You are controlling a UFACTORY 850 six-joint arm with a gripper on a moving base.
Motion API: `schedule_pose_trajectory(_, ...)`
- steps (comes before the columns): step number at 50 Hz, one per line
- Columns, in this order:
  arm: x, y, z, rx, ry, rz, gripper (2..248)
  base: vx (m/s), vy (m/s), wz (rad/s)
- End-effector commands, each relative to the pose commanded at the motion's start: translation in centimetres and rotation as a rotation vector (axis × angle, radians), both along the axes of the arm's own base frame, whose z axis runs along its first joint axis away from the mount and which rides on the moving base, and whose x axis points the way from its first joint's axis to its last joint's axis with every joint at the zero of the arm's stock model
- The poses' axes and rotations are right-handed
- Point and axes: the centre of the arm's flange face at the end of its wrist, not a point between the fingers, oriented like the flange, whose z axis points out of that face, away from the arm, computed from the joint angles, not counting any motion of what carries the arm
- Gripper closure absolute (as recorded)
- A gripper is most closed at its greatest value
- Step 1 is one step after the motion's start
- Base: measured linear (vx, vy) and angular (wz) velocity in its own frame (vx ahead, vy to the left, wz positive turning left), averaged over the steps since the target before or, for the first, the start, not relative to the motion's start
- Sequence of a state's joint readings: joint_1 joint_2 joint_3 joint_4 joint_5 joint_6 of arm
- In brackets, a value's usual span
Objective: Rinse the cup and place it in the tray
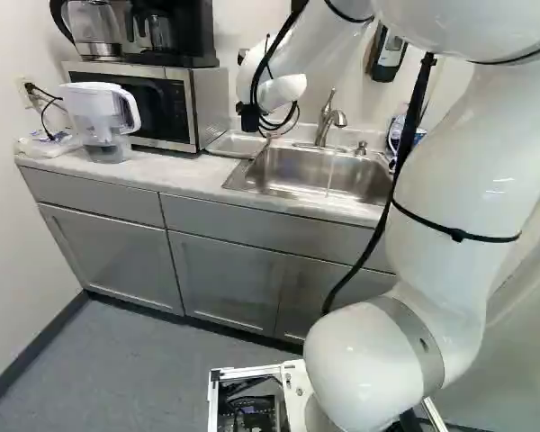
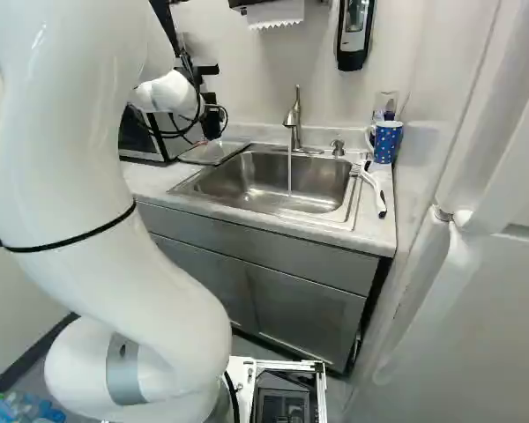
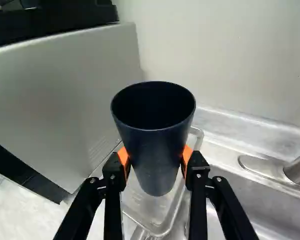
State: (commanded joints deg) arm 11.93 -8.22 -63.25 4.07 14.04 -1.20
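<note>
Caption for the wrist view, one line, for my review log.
Dark cup gripped upright between orange-padded fingers, above the clear tray beside the sink.

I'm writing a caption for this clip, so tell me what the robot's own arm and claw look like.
The arm is glossy white, with thick rounded segments, a gray band near its base, and black straps and cables along it. The claw is black, with two slim linked fingers, visible screws, and orange pads.
</note>
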Motion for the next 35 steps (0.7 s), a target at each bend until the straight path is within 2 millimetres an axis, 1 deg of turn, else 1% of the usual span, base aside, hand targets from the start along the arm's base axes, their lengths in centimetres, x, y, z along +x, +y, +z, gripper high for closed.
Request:
schedule_pose_trajectory(7,1.4,0.7,-0.3,0.000,0.000,0.007,129,0.000,0.000,0.000)
schedule_pose_trajectory(17,3.4,1.7,-1.4,-0.003,0.012,0.016,129,0.000,0.000,0.000)
schedule_pose_trajectory(35,5.0,2.7,-3.5,-0.009,0.040,0.026,129,0.000,0.000,0.000)
